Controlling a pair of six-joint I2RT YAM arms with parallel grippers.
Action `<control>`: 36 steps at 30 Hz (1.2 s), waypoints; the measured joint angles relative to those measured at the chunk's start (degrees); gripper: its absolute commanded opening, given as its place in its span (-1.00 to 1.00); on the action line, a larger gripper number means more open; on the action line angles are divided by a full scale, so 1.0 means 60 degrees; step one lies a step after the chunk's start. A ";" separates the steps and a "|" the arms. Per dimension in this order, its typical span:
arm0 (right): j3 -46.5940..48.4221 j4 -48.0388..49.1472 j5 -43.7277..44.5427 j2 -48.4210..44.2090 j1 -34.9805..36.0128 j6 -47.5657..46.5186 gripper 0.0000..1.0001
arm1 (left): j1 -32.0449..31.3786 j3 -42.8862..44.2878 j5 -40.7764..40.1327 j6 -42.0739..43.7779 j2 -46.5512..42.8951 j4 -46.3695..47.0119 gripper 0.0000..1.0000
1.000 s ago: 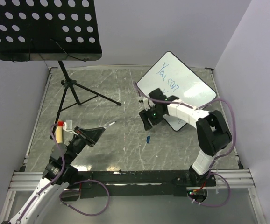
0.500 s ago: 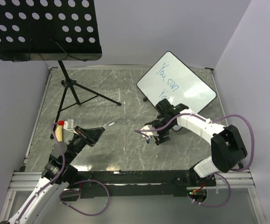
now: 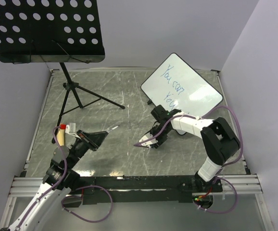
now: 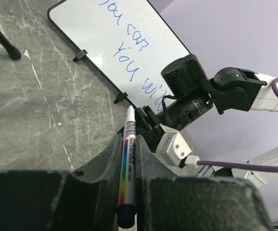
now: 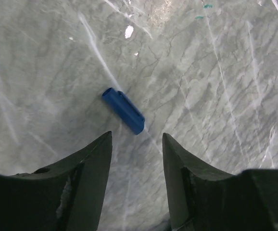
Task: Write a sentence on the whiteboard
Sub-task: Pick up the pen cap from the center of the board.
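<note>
Whiteboard (image 3: 201,89) sits at the far right corner of the table (image 3: 105,144), its 2-line blue sentence (image 3: 172,79) facing the arms. Left gripper (image 4: 129,149) pinches the marker (image 4: 129,125) tight, tip forward for writing. Right gripper (image 5: 136,139) hangs with jaws apart just short of the blue cap (image 5: 123,110), probably to grab it.

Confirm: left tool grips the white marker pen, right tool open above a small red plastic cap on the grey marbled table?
No: the small plastic cap is blue, not red; the right wrist view shows it. The rest holds: left tool grips the white marker pen, right tool open above the cap.
</note>
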 measured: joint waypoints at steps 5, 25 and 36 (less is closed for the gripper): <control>0.0087 0.0084 0.0164 0.0299 0.0153 -0.0280 -0.02 | 0.0000 0.0000 0.0000 -0.0015 -0.0011 -0.0004 -0.98; 0.1260 -0.1384 0.1308 0.1246 0.1009 -0.1333 -0.61 | 0.0000 -0.0554 -0.0004 -0.0350 -0.0328 0.0171 -0.98; 0.1209 -0.1286 0.0834 0.1188 0.0863 0.0095 -0.87 | 0.0000 -0.1115 0.0291 -0.0852 0.0444 0.1461 -0.98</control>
